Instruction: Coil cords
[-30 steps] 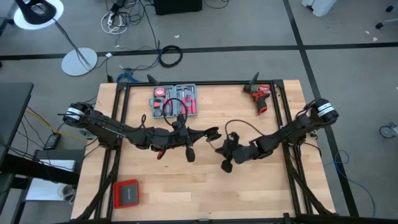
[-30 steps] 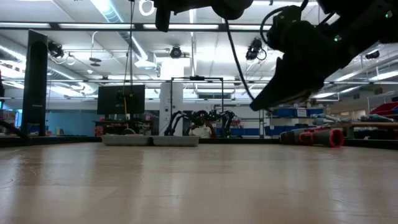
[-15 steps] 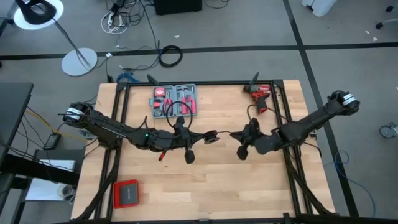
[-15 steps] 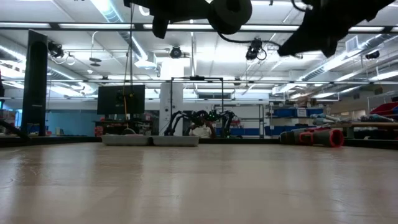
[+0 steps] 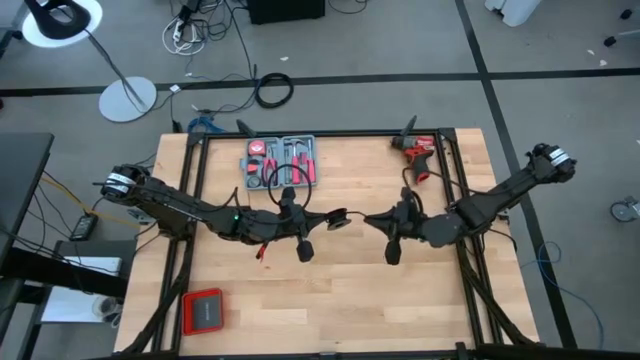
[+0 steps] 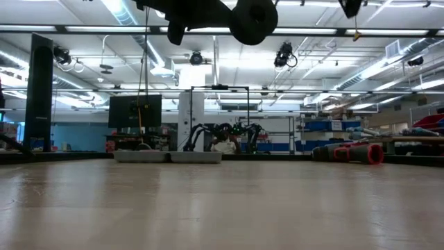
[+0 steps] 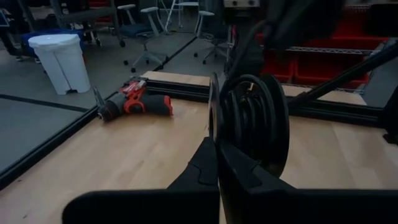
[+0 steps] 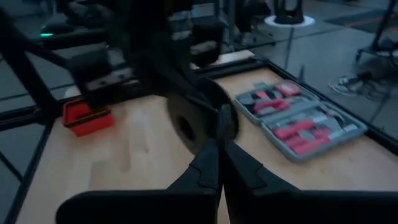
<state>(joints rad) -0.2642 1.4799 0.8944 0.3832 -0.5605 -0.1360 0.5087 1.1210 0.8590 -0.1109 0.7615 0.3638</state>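
Note:
The black cord is wound into a round coil (image 5: 338,218) with a hole in its middle, held high over the table's middle. It also shows at the top of the low view, the coil (image 6: 253,17), and in the left wrist view, its turns (image 7: 249,118). My left gripper (image 5: 328,219) comes from the table's left and is shut on the coil. My right gripper (image 5: 373,219) comes from the right, close beside the coil, and is shut on a short run of cord (image 5: 358,216) leading off it. My left gripper pinches the coil's lower rim (image 7: 216,127) between its two fingers, coming nearly level from the table's left. The coil stands upright on edge above the fingertips, lifted clear of the table. My right gripper is shut on the thin cord (image 8: 225,124) right beside the coil's flat side (image 8: 189,124), coming nearly level from the table's right. The cord's run between coil and fingers is short and clear of the table.
A grey tool case (image 5: 281,163) lies open at the far edge. A red drill (image 5: 417,156) lies far right and a red box (image 5: 204,311) near left. A black frame rail (image 5: 330,136) runs round the table.
My right gripper has risen, out of the top of the low view, and has gone toward the table's far edge, ending close beside the coil. The cord's wide slack loop behind it has shrunk to a short run. The coil has stayed in my left gripper.

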